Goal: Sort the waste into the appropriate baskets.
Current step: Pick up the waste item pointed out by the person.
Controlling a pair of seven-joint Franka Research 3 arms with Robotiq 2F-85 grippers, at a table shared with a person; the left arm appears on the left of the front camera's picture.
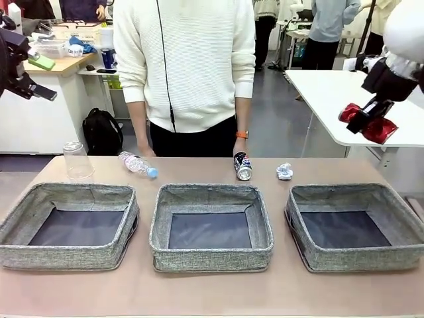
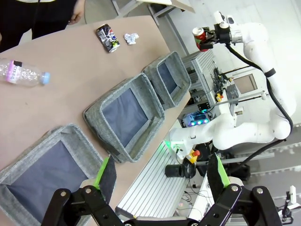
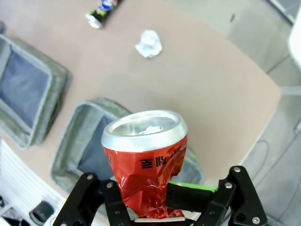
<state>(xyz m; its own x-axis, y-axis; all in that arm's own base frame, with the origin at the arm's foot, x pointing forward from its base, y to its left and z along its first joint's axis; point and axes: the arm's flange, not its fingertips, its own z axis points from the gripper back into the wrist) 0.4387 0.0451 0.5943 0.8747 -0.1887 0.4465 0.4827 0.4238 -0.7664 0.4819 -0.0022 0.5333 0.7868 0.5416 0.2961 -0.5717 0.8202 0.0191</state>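
My right gripper [image 1: 366,119] hangs high above the table's right side, shut on a crushed red can [image 1: 381,130], whose silver top faces the right wrist camera [image 3: 146,160]. Below it lies the right grey basket [image 3: 70,136]. My left gripper [image 2: 160,174] stands open, high over the left end, with nothing between its green pads [image 2: 104,172]. At the far edge of the table lie a clear plastic cup [image 1: 77,160], a clear bottle with a blue cap [image 1: 137,164], a dark blue-silver can [image 1: 242,165] and a crumpled white paper ball [image 1: 284,171].
Three grey baskets stand in a row near me: left [image 1: 66,255], middle [image 1: 212,258] and right [image 1: 358,262]. A person in a white sweater [image 1: 185,59] stands at the far side, one hand [image 1: 240,147] by the dark can.
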